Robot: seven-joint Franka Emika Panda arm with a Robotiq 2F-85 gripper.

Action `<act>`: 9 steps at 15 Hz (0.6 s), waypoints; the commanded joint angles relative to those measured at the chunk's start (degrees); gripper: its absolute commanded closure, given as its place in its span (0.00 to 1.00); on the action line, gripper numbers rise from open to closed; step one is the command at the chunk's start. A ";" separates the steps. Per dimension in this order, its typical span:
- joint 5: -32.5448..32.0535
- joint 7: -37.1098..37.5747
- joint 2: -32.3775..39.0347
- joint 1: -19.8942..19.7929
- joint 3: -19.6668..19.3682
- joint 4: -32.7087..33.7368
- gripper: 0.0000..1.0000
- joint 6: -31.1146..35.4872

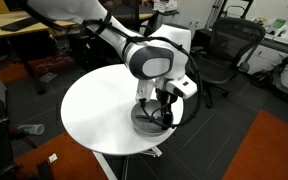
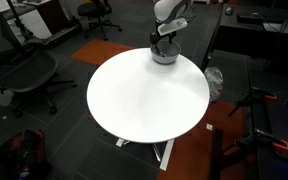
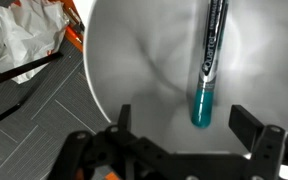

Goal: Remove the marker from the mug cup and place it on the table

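The marker (image 3: 208, 62), dark with a teal-blue end, lies inside the grey-silver mug cup (image 3: 134, 60) in the wrist view. My gripper (image 3: 189, 120) is open, with its two fingers on either side of the marker's teal end and apart from it. In both exterior views the gripper (image 1: 160, 108) (image 2: 165, 38) reaches down into the mug cup (image 1: 144, 122) (image 2: 164, 57), which stands near the edge of the round white table (image 1: 94, 110) (image 2: 144, 95). The marker is hidden in exterior view 2.
A white plastic bag (image 3: 19, 35) lies on the grey carpet beside the table. Black office chairs (image 1: 229, 50) (image 2: 19, 65) stand around the table. A wooden desk (image 1: 24, 25) is at the back. An orange floor area (image 1: 269, 150) is near.
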 commanded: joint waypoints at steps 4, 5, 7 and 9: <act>0.36 -4.22 3.35 -1.57 1.44 6.94 0.00 -6.70; 0.32 -4.51 3.56 -1.59 1.50 7.31 0.00 -7.19; 0.28 -5.17 3.83 -1.62 1.67 7.83 0.00 -8.14; 0.26 -5.40 4.04 -1.59 1.76 8.10 0.00 -8.82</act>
